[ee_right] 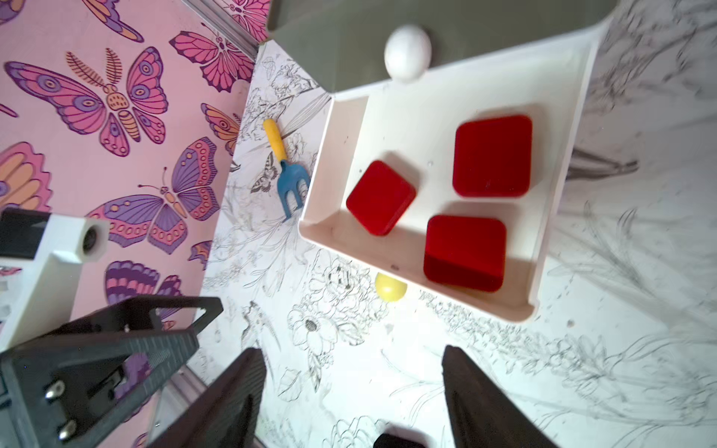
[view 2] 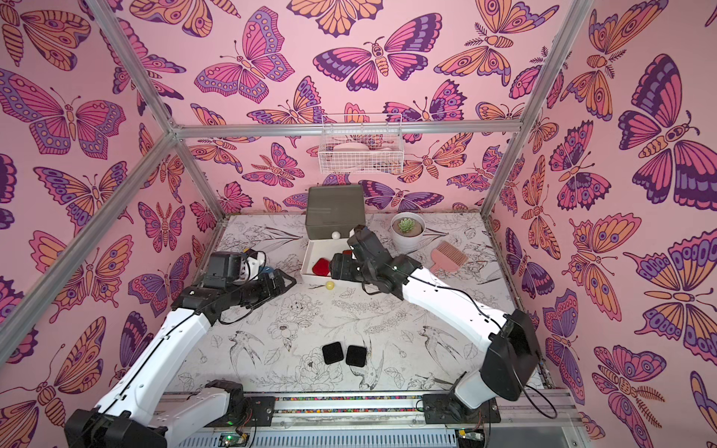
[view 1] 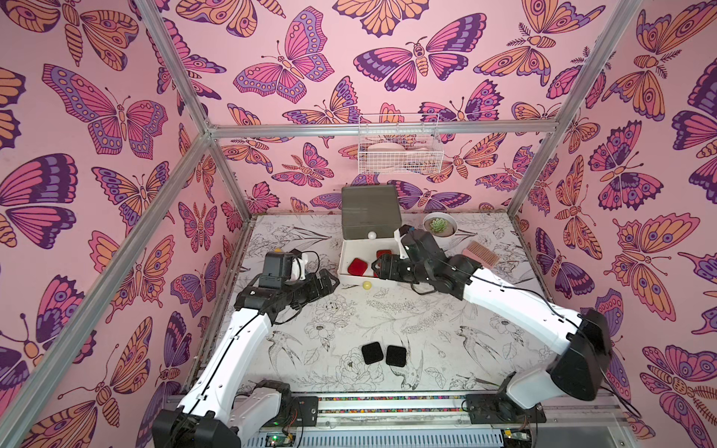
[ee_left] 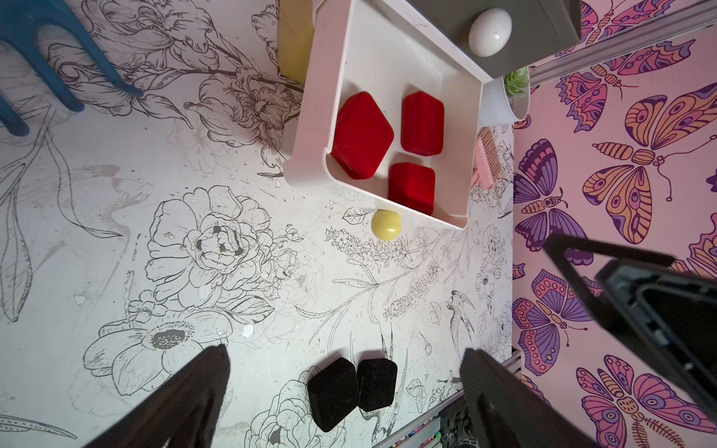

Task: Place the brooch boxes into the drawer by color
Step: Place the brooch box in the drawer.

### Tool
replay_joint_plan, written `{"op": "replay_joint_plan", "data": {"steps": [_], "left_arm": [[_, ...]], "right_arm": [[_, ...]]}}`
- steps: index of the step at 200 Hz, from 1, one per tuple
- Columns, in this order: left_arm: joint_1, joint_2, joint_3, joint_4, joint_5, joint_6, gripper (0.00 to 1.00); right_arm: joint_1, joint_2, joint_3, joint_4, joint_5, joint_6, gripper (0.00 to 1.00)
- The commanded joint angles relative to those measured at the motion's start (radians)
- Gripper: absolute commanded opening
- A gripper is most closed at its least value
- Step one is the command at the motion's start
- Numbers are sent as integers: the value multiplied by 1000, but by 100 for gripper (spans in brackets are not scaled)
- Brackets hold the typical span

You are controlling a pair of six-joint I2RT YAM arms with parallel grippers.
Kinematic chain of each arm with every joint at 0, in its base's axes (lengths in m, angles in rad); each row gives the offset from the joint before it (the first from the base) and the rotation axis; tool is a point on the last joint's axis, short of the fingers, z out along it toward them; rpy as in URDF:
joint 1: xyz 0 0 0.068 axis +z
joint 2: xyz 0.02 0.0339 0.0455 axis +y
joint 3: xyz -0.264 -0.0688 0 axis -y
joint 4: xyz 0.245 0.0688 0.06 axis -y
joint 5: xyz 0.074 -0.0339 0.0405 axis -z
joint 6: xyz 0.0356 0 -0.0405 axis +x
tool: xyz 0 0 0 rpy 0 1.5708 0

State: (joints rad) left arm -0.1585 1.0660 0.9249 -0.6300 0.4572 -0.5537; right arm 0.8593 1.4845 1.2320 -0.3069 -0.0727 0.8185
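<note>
Small three-tier drawer chest (view 1: 370, 211), grey top w/ white knob (view 1: 372, 235), is standing at the far edge of the flower-print table (view 1: 426, 318), approx mid. Its white middle tier (view 1: 361, 249) is sticking out open toward the front edge, w/ a yellow knob (view 1: 366, 285) on its face. Three red velvety square brooch boxes (ee_right: 492, 155) are lying flat inside that tier, apart from each other. The one by the tier's left wall (ee_right: 381, 198) is turned at an angle. Two black velvety square brooch boxes (view 1: 372, 352) are sitting just beside each other nr the table's front edge, approx mid; can't tell if they're touching.

Right gripper (ee_right: 351, 349) is hanging over the open tier's front-right part, fingers spread fairly wide w/ nothing btw them. Left gripper (ee_left: 345, 351) is hovering above the table on the tier's left side, fingers fully wide, gripping nothing.

Blue toy fork w/ yellow handle (ee_right: 289, 182) is lying left of the chest. Green succulent in a white pot (view 1: 439, 226) & a pink comb (view 1: 482, 253) are sitting toward the far right corner.
</note>
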Motion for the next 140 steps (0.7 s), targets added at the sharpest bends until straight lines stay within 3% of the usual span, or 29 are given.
{"op": "replay_joint_plan", "data": {"steps": [1,47,63,103,140], "left_arm": [[-4,6,6,-20,-9,18,100],[-4,5,5,-21,-7,17,100],[-3,-7,-2,-20,-8,16,100],[-3,-21,-20,-22,-7,12,100],[-4,-30,-24,-23,-5,12,100]], "right_arm": [[15,-23,-157,347,-76,225,75],[49,25,-302,656,-48,363,75],[49,59,-322,727,-12,387,70],[50,144,-223,620,7,354,64],[70,146,-227,537,41,359,59]]}}
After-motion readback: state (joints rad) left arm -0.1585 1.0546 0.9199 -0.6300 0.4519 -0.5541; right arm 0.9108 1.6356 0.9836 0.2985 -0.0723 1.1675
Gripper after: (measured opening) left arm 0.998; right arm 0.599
